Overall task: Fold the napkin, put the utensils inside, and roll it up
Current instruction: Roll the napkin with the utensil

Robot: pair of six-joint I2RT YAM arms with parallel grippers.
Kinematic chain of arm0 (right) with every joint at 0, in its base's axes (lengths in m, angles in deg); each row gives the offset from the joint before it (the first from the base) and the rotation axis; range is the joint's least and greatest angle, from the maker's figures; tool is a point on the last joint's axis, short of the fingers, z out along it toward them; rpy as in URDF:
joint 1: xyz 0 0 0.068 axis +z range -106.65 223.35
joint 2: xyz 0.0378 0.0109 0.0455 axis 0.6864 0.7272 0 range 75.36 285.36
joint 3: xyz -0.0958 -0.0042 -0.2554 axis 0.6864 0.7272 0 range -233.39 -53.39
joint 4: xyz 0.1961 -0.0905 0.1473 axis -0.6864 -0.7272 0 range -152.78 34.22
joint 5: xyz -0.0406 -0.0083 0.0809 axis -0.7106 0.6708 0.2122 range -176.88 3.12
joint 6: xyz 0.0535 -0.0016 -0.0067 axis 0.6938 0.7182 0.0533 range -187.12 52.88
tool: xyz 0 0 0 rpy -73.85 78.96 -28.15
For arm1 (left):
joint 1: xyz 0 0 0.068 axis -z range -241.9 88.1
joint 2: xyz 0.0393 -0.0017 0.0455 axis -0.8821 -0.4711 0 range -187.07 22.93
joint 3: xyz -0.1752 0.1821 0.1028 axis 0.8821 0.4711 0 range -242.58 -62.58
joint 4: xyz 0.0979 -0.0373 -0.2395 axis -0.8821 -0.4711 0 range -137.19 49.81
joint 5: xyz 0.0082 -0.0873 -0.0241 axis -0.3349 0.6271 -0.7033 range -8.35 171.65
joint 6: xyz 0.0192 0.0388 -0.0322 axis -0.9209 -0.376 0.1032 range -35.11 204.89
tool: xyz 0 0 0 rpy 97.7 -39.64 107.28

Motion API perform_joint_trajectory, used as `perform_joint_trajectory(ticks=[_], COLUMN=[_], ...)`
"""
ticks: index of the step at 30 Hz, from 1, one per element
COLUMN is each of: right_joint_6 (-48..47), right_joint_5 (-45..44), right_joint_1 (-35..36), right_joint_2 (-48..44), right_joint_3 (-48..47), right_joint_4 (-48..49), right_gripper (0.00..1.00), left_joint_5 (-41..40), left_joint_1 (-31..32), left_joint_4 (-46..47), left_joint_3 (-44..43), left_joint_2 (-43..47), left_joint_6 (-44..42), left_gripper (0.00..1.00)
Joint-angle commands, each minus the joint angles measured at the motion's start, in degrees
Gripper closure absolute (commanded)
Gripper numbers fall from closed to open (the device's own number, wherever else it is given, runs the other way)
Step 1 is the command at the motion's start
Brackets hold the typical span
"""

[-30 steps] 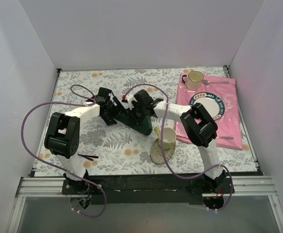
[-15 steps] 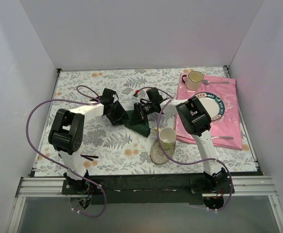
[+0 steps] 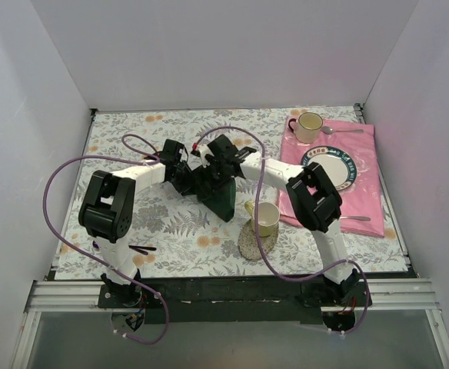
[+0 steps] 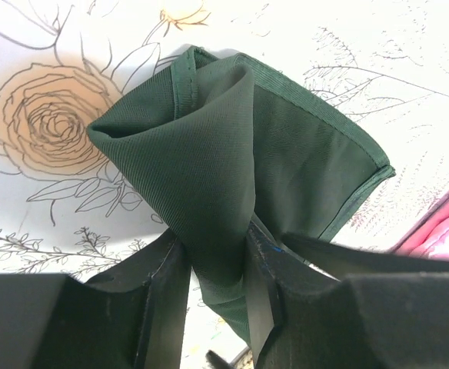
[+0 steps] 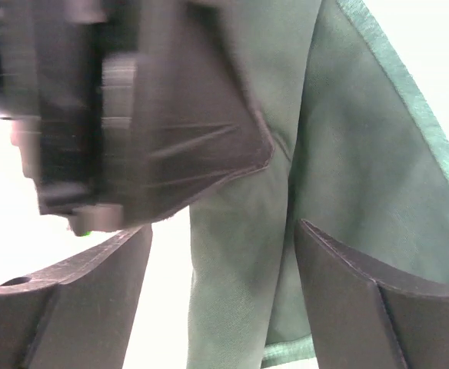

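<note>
1. You are on the folding step: the napkin (image 3: 218,196) lies bunched mid-surface between both arms.
2. Your left pincer (image 4: 213,261) is clamped on a gathered fold of it. Your right pincer (image 5: 223,231) stands wide over it, gripping nothing.
3. Next, probably, the right one must take an edge so you can flatten the napkin.

The left arm (image 3: 136,177) and right arm (image 3: 271,171) both bend at raised elbows, and their forearms point inward, so the two wrists sit just beside each other. The left gripper (image 4: 213,265) has its jaws pinched on a fold of the napkin (image 4: 232,131). The right gripper (image 5: 223,231) faces it with fingers spread wide, gripping nothing.
</note>
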Motion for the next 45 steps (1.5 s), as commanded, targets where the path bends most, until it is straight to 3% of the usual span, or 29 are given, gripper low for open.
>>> perform_joint_trajectory(ticks=[1,8,13,14,15,17,20,21,24,25,32,37,38,41,44,45], right_joint_6=[-5.21,-6.88,-6.44,-6.35,-6.35,-6.35,-6.01,-6.0,0.21,1.89,15.08,12.83,12.11,8.09,1.24,-0.01], right_joint_5=[-30.75,-40.58,-38.83,-37.78,-34.72,-29.36,-8.11,3.51,22.8,25.58,38.16,37.56,37.38,32.57,18.97,9.79], right_joint_1=[6.73,11.49,10.79,10.0,9.47,7.29,1.48,-0.01,-5.29,-6.95,-9.69,-9.69,-9.69,-9.52,-7.77,-6.98], right_joint_2=[-4.14,0.42,0.26,-0.79,-1.24,-2.73,-2.3,-1.34,4.19,6.91,10.97,10.63,10.45,7.56,3.08,1.76], right_joint_3=[1.09,-1.28,1.86,2.75,3.45,6.18,9.0,8.83,7.16,6.72,7.07,6.37,6.1,6.01,3.91,3.81], right_joint_4=[-4.97,-5.23,-1.56,-0.67,0.21,3.11,8.3,8.92,12.34,13.22,24.2,19.67,18.34,12.98,4.19,2.87], right_gripper=[0.16,0.21,0.46,0.5,0.57,0.61,0.68,0.69,0.73,0.75,0.72,0.69,0.68,0.59,0.43,0.36], left_joint_5=[-0.64,0.32,-0.2,-0.46,-0.55,-0.99,-2.48,-2.4,-1.26,-0.91,0.15,-2.66,-2.75,-2.31,-2.31,-2.22], left_joint_1=[0.0,0.09,0.0,0.09,0.09,-0.09,-0.26,-0.26,-0.26,-0.18,-0.09,-0.26,-0.26,-0.26,-0.26,-0.35], left_joint_4=[-1.25,-1.61,-1.96,-1.96,-2.04,-2.48,-2.57,-2.49,-2.22,-2.13,-0.73,-0.64,-0.55,-0.11,-0.11,-0.11], left_joint_3=[1.21,0.68,0.85,0.94,1.03,1.03,0.86,0.51,0.07,-0.2,0.51,-1.43,-1.69,-1.96,-0.82,-0.47], left_joint_2=[3.08,2.55,3.34,3.51,3.69,4.39,6.06,6.24,5.46,5.01,2.2,-1.23,-1.49,-1.76,-1.14,-0.79], left_joint_6=[-0.42,0.11,0.28,0.28,0.28,0.28,-0.33,-0.59,-1.03,-1.04,-0.59,-1.91,-2.09,-2.62,-2.79,-2.79], left_gripper=[0.71,0.71,0.68,0.62,0.58,0.48,0.3,0.29,0.26,0.26,0.29,0.42,0.49,0.65,0.66,0.67])
